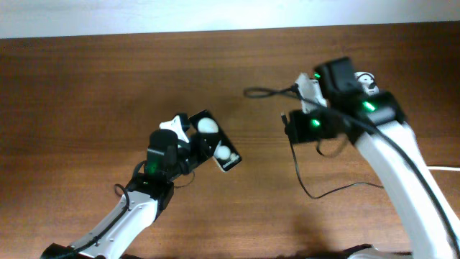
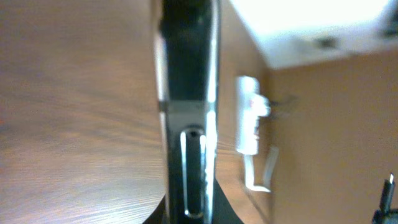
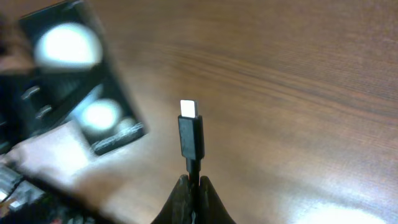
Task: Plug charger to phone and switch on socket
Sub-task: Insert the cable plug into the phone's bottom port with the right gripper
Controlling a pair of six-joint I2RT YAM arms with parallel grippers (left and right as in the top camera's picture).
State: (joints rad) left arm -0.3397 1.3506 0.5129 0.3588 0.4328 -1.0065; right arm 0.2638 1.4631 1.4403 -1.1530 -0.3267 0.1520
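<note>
My left gripper (image 1: 185,150) is shut on the phone (image 1: 214,142), a glossy black slab with two round white spots, and holds it tilted left of centre. In the left wrist view the phone (image 2: 186,93) stands edge-on between the jaws (image 2: 189,214). My right gripper (image 1: 291,129) is shut on the charger's black cable just behind its plug tip (image 3: 190,127), which points to the table's far edge, with a gap between it and the phone. The jaws (image 3: 193,183) pinch the cable. The socket (image 1: 310,88), a white power strip, is partly hidden under my right arm; it also shows in the left wrist view (image 2: 249,115).
The black cable (image 1: 305,183) loops over the brown table (image 1: 86,86) in front of my right arm and also trails left of the socket. A thick white cord (image 1: 447,170) leaves at the right edge. A white wall borders the table's far edge.
</note>
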